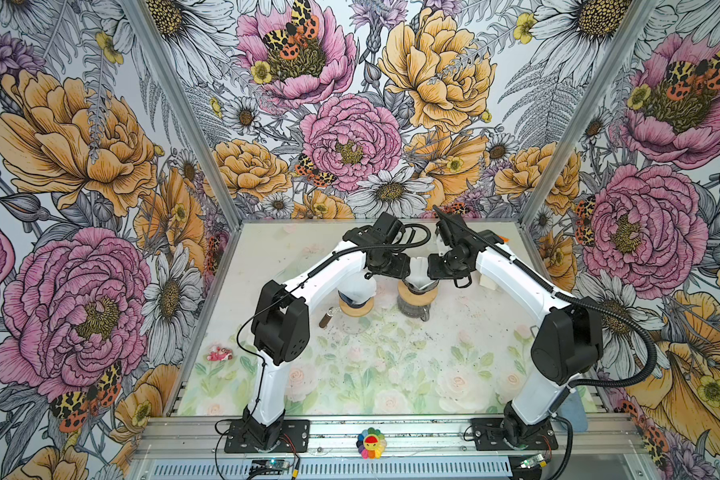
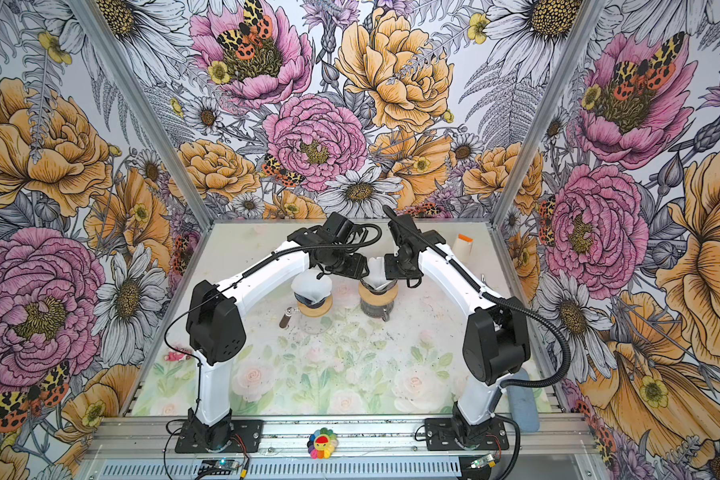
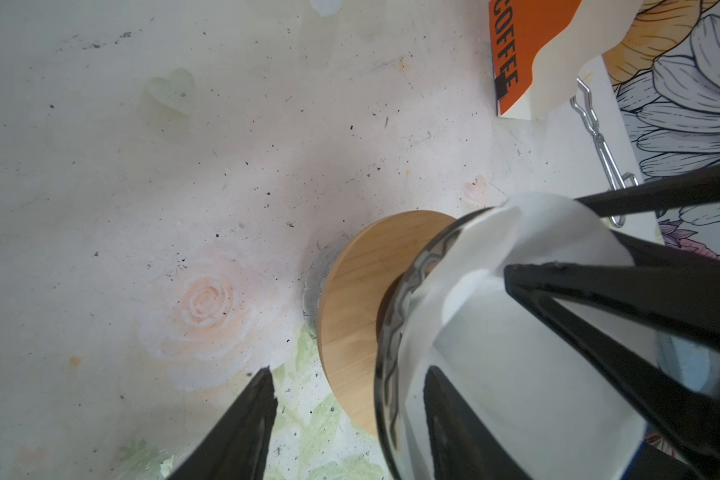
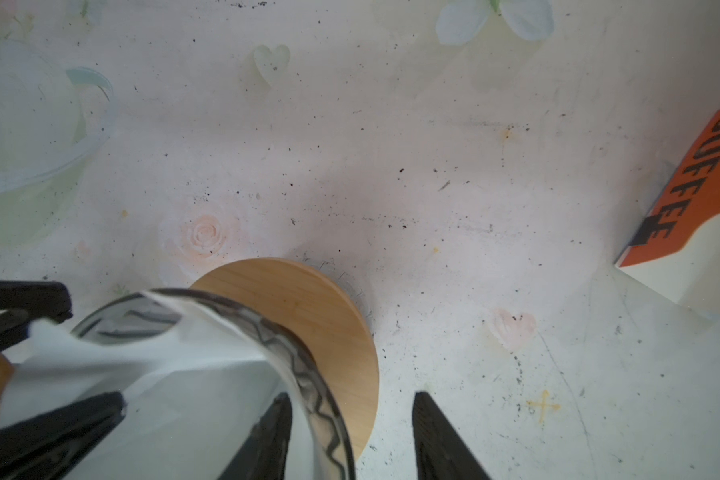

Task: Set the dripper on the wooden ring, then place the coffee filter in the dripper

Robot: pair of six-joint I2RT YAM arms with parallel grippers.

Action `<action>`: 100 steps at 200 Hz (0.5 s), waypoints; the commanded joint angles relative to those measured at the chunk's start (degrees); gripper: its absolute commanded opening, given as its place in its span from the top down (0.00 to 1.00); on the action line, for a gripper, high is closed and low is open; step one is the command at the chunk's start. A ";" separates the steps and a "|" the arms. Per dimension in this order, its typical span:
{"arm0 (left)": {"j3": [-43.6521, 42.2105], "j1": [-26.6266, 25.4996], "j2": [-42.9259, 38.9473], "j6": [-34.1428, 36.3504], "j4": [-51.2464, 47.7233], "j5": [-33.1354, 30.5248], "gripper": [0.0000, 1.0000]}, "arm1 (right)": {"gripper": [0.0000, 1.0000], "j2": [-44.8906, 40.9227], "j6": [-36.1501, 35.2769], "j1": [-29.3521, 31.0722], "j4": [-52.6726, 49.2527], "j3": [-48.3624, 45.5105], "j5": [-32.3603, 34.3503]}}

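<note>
The dripper (image 1: pixel 417 296), dark glass on a wooden collar, stands on a carafe at mid-table in both top views, also (image 2: pixel 377 293). The white coffee filter (image 2: pixel 376 267) sits in its cone, one edge standing above the rim (image 4: pixel 175 353). Both grippers meet over it. My left gripper (image 3: pixel 348 370) is open and straddles the glass rim, one finger inside the filter (image 3: pixel 516 374) and one outside. My right gripper (image 4: pixel 353 394) is open too, straddling the opposite side of the rim the same way. Neither pinches the paper.
A second dripper (image 1: pixel 356 305) holding its own filter stands just left on a clear carafe, under my left arm. An orange coffee bag (image 2: pixel 463 245) and a metal clip (image 3: pixel 599 145) lie at the back right. A clear glass cup (image 4: pixel 38 137) sits farther back left.
</note>
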 commanded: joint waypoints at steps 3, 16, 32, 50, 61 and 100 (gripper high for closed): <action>0.59 -0.07 -3.97 -1.46 2.76 -1.36 0.39 | 0.50 -3.51 -0.47 0.23 -0.08 1.51 -0.76; 0.45 -0.08 -4.40 -1.60 3.02 -1.56 0.38 | 0.50 -4.10 -0.38 0.24 -0.08 1.48 -0.76; 0.22 -0.08 -5.14 -1.70 3.17 -1.86 0.37 | 0.50 -4.83 -0.35 0.24 -0.08 1.45 -0.33; -0.32 -0.06 -6.19 -1.90 3.71 -2.43 0.36 | 0.49 -5.74 -0.46 0.23 0.16 1.32 0.11; -0.77 -0.04 -7.17 -1.99 4.32 -2.79 0.35 | 0.49 -6.45 -0.66 0.23 0.48 1.23 0.28; -3.36 0.10 -11.39 -1.96 7.08 -4.23 0.29 | 0.43 -10.75 -1.88 0.24 2.93 -0.38 2.09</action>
